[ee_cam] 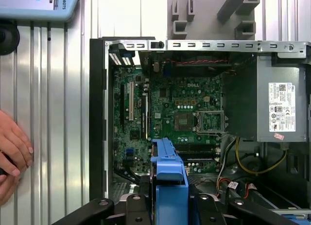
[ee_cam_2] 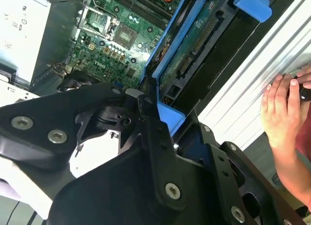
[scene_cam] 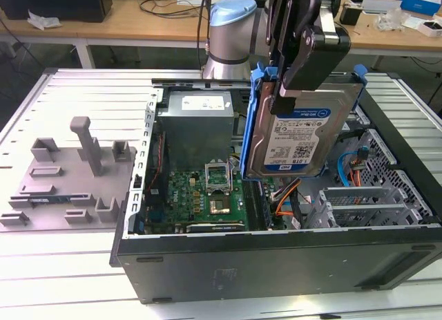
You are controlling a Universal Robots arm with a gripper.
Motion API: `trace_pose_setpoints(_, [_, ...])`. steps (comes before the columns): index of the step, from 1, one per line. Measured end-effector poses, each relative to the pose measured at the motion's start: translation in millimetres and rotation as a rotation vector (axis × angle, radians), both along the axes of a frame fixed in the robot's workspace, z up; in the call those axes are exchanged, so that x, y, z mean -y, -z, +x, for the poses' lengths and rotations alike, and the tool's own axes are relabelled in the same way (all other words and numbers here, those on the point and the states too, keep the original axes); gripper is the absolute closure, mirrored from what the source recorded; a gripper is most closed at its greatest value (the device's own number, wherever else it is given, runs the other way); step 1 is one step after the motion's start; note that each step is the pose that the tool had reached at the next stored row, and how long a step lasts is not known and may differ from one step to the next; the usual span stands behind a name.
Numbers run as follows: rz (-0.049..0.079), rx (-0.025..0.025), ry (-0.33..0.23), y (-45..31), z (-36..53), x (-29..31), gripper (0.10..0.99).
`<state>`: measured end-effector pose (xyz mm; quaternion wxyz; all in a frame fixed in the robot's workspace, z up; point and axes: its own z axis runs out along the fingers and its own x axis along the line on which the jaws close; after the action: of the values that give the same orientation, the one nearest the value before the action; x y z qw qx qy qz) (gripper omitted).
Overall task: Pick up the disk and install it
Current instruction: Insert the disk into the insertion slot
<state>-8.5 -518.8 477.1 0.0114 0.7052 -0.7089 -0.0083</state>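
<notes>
We see the disk (scene_cam: 304, 137) held on edge, label facing the exterior view, above the open computer case (scene_cam: 276, 261). The gripper (scene_cam: 284, 99) grasps its upper edge, jaws pinched tight against it. Below sits the motherboard (scene_cam: 214, 195). A person's hand (ee_cam: 12, 152) lies on the slatted table (scene_cam: 90, 85) near the case.

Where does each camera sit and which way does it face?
Exterior view: off-arm, facing the open black computer case; grey-blue arm and black gripper clamping the silver blue-framed disk.
First wrist view: wrist-mounted, looking down at the green motherboard; gripper shows.
Second wrist view: wrist-mounted, along the disk's edge; gripper shows.
Both show a person's hand.
</notes>
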Motion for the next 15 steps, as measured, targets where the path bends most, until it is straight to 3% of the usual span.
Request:
trace_pose_setpoints(2, [0.000,0.0001,0.000,0.2,0.5,0.7,0.722])
trace_pose_setpoints(6, [0.000,0.0001,0.000,0.3,12.2,7.7,0.722])
trace_pose_setpoints(8, [0.000,0.0001,0.000,0.4,23.1,9.2,0.722])
trace_pose_setpoints(10, [0.000,0.0001,0.000,0.4,40.0,11.5,0.722])
trace_pose_setpoints(12, [0.000,0.0001,0.000,0.4,49.7,12.8,0.722])
trace_pose_setpoints(15, [0.000,0.0001,0.000,0.7,72.8,15.5,0.722])
